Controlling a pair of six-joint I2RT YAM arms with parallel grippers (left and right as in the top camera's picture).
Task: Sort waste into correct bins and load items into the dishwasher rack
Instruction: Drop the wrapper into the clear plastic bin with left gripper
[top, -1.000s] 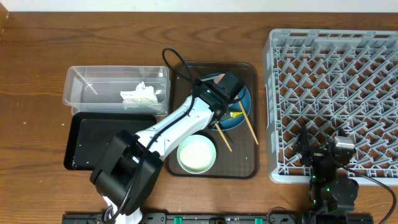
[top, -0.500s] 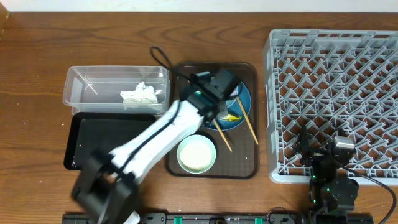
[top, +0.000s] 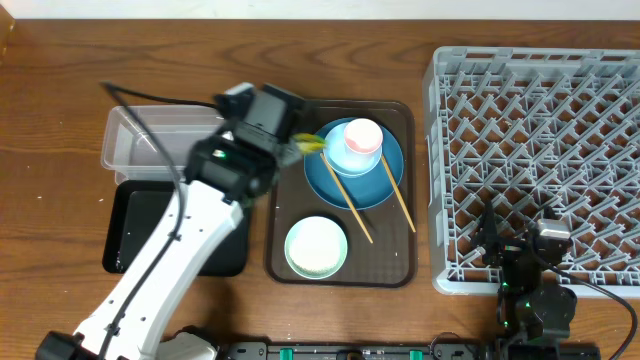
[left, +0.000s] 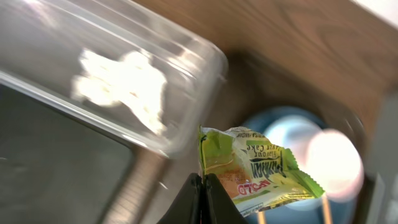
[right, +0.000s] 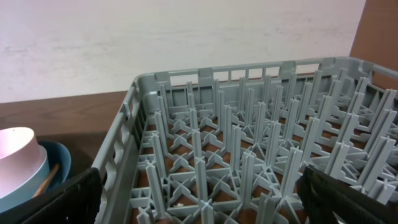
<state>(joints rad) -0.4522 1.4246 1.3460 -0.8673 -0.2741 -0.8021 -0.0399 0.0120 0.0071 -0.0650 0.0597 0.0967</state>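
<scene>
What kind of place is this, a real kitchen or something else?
Likely a staged dish-clearing station on a wooden table, not a full kitchen: a grey dishwasher rack, a brown tray of used dishes, and the left gripper pinching a snack wrapper.

The small yellow-green crinkly plastic wrapper (left: 255, 168) bears dark lettering and a red logo, both upside down in the left wrist view. One word looks like "Cake". The rest is too blurred to read.

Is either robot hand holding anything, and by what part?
The left hand pinches the small yellow-green crinkly wrapper by one edge; the right hand holds nothing.
</scene>
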